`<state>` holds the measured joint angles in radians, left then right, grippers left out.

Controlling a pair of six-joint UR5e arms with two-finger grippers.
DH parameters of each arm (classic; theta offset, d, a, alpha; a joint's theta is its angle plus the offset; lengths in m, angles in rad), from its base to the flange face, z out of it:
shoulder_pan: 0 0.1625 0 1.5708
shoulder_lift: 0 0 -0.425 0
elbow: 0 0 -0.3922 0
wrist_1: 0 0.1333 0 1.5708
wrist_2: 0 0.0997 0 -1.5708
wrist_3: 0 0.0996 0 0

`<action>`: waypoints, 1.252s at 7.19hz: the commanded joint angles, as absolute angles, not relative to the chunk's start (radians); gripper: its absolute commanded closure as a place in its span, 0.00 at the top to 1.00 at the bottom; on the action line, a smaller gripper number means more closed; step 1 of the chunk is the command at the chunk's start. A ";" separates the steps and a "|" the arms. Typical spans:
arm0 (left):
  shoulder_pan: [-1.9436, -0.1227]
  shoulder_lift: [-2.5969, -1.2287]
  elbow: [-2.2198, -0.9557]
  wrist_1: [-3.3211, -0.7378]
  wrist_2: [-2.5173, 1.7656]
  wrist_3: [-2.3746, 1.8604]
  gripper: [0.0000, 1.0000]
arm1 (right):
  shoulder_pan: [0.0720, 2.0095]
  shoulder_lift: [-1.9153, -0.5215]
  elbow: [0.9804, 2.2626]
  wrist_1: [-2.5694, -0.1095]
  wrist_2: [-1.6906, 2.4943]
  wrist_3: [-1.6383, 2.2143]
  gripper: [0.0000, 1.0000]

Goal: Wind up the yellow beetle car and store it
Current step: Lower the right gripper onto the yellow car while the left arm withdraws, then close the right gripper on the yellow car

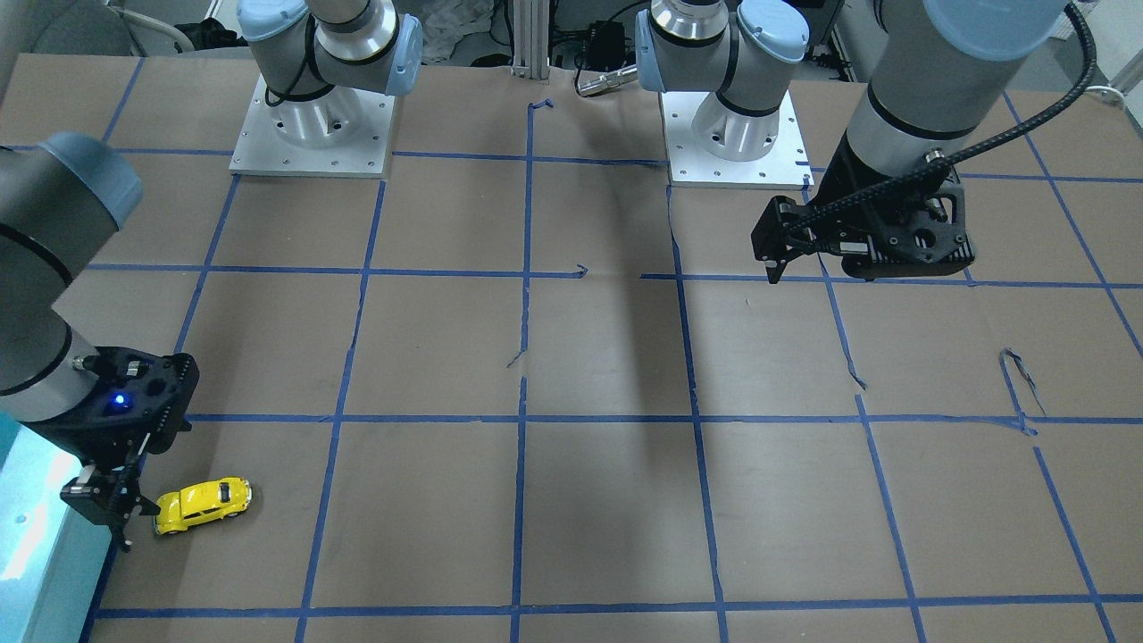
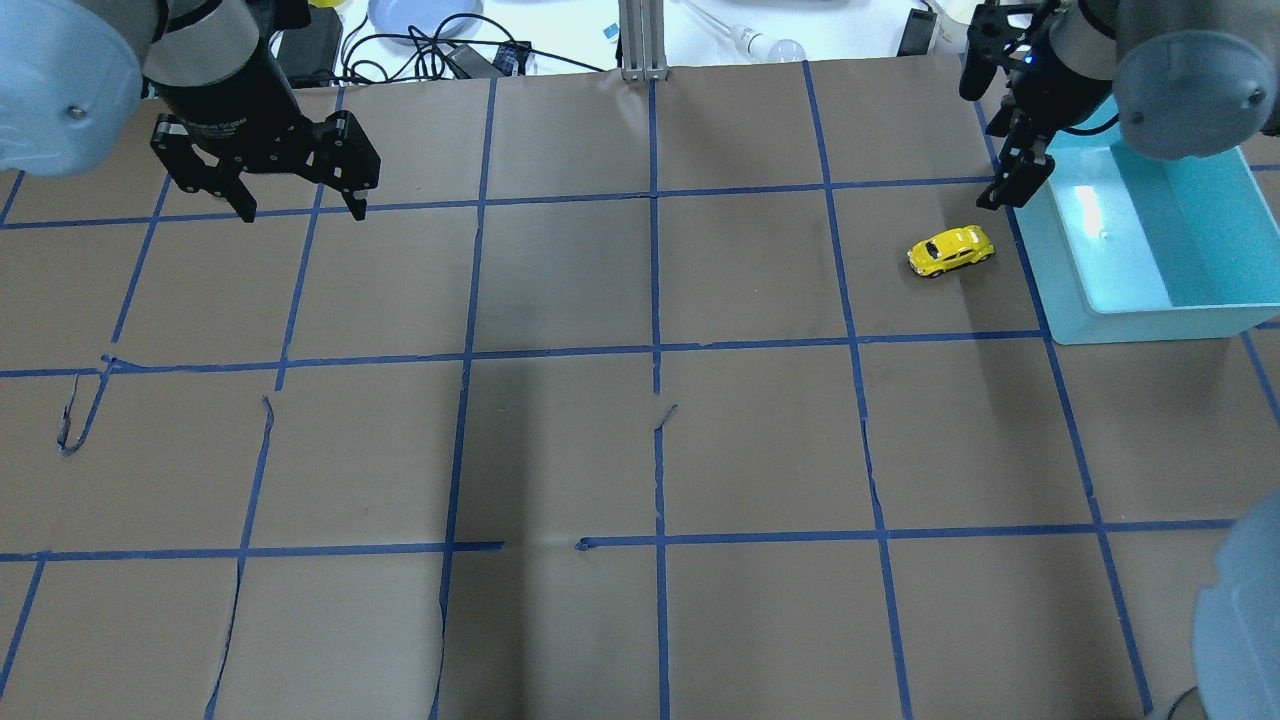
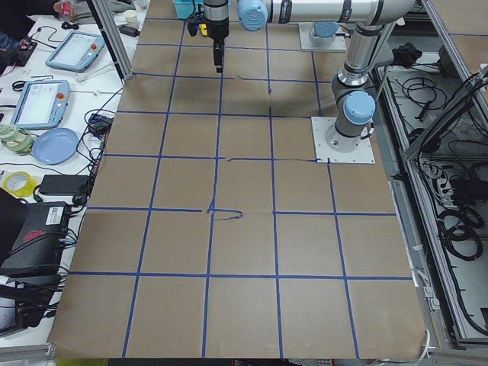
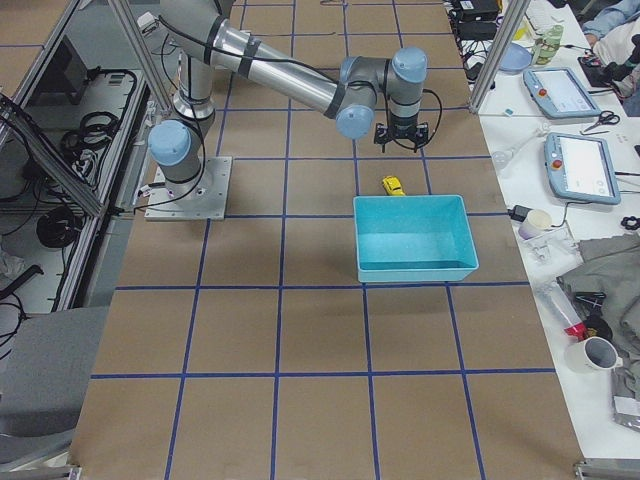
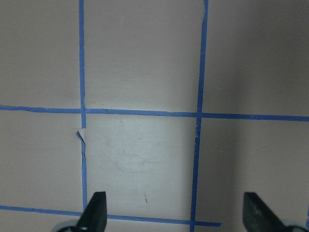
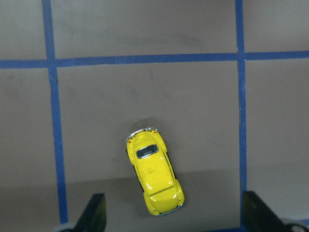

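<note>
Now, from the front the car (image 1: 204, 505) stands free on the desk (image 1: 607, 500), just beside the right gripper (image 1: 114, 518). Overhead, it is near the bin (image 2: 1060, 310), the left gripper (image 2: 300, 205) far off, fingers (image 2: 243, 200) wide. At the right wrist the right fingers (image 6: 96, 212) are wide too; the car is light, hard and slippery, I judge, so grip its flanks.

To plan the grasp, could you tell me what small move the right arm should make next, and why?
Probably lower the right tool straight down around the tiny glossy yellow beetle toy car. Its fingers are open, the car lies on the brown paper between them in the wrist view, and nothing is gripped yet.
</note>
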<state>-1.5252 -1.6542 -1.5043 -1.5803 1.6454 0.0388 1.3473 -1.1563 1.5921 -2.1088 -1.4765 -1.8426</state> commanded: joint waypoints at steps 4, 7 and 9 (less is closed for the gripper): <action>-1.523 -1.631 -1.514 -1.629 1.634 0.031 1.00 | 1.342 -0.991 1.632 -2.309 -1.485 -2.025 1.00; -1.519 -1.637 -1.513 -1.614 1.635 0.034 1.00 | 1.342 -0.992 1.634 -2.309 -1.493 -2.007 0.86; -1.514 -1.638 -1.503 -1.615 1.593 0.029 1.00 | 1.342 -1.003 1.643 -2.309 -1.584 -1.957 0.26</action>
<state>-1.5173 -1.6373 -1.5095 -1.6150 1.6227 0.0329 1.3423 -0.9961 1.6384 -2.3086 -1.5469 -1.9792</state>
